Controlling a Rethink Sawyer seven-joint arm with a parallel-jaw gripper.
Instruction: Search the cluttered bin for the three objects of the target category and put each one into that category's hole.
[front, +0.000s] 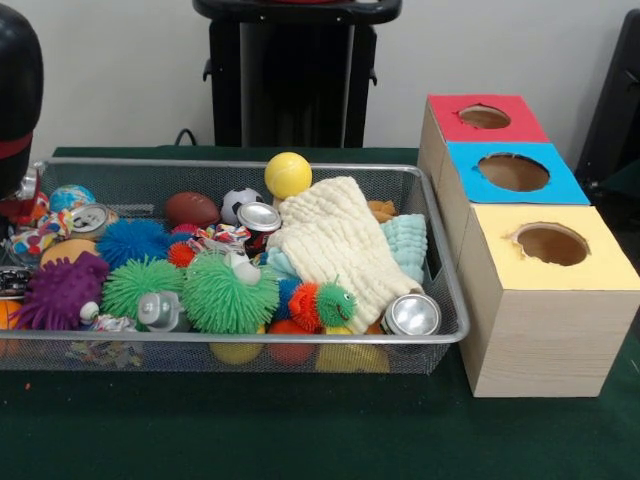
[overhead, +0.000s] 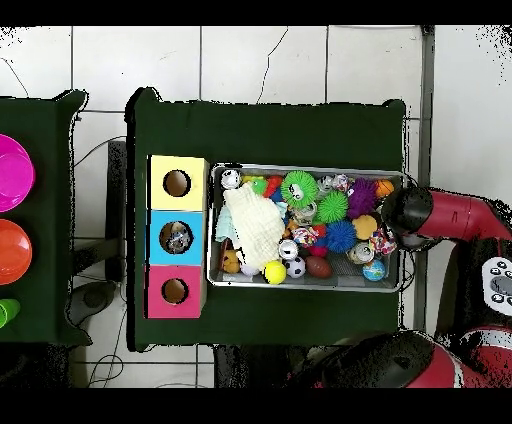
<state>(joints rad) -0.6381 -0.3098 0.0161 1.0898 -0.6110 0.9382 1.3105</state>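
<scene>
Clutter is packed tightly into the wire bin (front: 250, 164), and the gripper (front: 20, 185) is held over one end of it, low among the toys. Whether it is open or closed cannot be told, since it is hidden by the arm's black bulk in both views.

The target category is not named, so the search itself is judged to be the step in hand. Just beside the gripper a silver can (front: 90, 218) lies on its side, with a small globe ball (front: 70, 196) next to it. Further from the gripper, spiky rubber balls are heaped, and beyond them a cream cloth (front: 335, 245) is draped over whatever sits beneath (more targets may well be covered by it). A yellow ball (front: 288, 174) rests on top near the cloth.

The three holes, red (front: 484, 116), blue (front: 513, 172) and yellow (front: 551, 243), stand past the bin's opposite end, well apart from the gripper.

Exposed, loose pieces should be taken first, gripped across their narrow dimension. Round items are likely to slip, so a centred grasp is advised. The cloth should be shifted aside only once the visible candidates are exhausted.
</scene>
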